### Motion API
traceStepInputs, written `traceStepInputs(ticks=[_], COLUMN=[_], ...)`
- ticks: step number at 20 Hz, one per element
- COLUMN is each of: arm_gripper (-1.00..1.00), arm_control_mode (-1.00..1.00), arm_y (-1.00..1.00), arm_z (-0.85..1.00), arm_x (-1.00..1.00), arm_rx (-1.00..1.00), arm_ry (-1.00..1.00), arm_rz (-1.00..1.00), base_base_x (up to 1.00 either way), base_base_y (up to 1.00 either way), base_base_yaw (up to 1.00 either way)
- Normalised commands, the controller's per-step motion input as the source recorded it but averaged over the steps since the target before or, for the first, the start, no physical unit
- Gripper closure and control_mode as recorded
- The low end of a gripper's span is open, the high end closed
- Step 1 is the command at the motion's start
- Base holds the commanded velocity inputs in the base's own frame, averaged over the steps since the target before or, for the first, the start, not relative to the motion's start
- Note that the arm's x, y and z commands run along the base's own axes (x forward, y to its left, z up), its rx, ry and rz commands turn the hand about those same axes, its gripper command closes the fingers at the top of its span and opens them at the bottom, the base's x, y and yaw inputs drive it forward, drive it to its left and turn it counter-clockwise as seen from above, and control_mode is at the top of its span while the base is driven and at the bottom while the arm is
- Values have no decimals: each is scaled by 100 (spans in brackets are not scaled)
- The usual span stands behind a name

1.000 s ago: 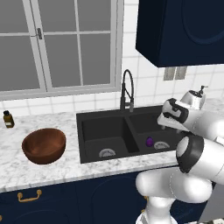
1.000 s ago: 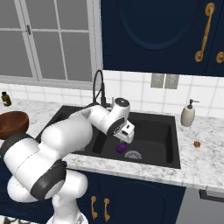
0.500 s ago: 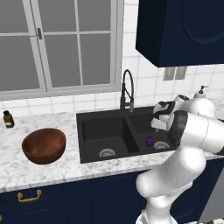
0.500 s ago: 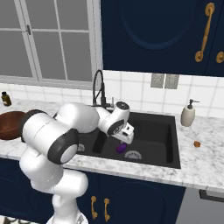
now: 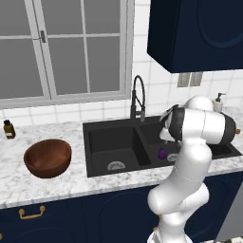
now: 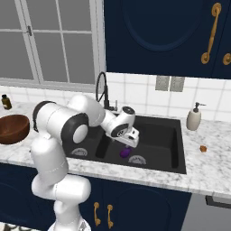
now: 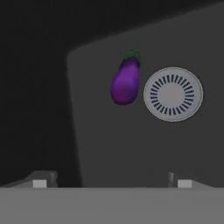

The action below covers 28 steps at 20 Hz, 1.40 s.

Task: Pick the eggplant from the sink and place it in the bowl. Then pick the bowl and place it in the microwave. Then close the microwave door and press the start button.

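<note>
The tool [image 6: 131, 143] hangs wide open above the eggplant [image 7: 125, 81], which lies beside the drain [image 7: 173, 93] in the sink [image 5: 99, 137]. It should probably descend straight and close across the eggplant's narrow width.

eggplant [image 7: 125, 82] in sink [image 5: 102, 129], just beside drain [image 7: 173, 94]; bowl [image 5: 47, 157] left.

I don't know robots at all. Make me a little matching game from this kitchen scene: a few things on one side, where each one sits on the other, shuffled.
Things:
1. eggplant
2. bowl
3. soap dispenser
4. gripper

Places:
A. on the counter, left of the sink
B. hanging above the right basin, jaws open
C. on the basin floor beside the round drain
D. on the counter, right of the sink

Pairs: 1-C, 2-A, 3-D, 4-B
</note>
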Motion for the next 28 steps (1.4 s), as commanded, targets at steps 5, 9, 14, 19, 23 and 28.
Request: traceStepInputs(ticks=[5,9,14,19,23,28], arm_gripper=[-100,-100,-100,-100,-100,-100], arm_control_mode=[-100,-100,-100,-100,-100,-100], arm_y=[-10,-20,-1,0,0,0], arm_z=[-40,-31,-44,-34,-24,-41], arm_x=[29,36,45,38,49,21], arm_rx=[0,0,0,0,3,2], arm_ry=[2,7,10,3,1,3], arm_rz=[5,0,0,-1,-4,-1], base_base_x=[0,0,0,0,0,0], base_base_y=[0,0,0,0,0,0], base_base_yaw=[0,0,0,0,0,0])
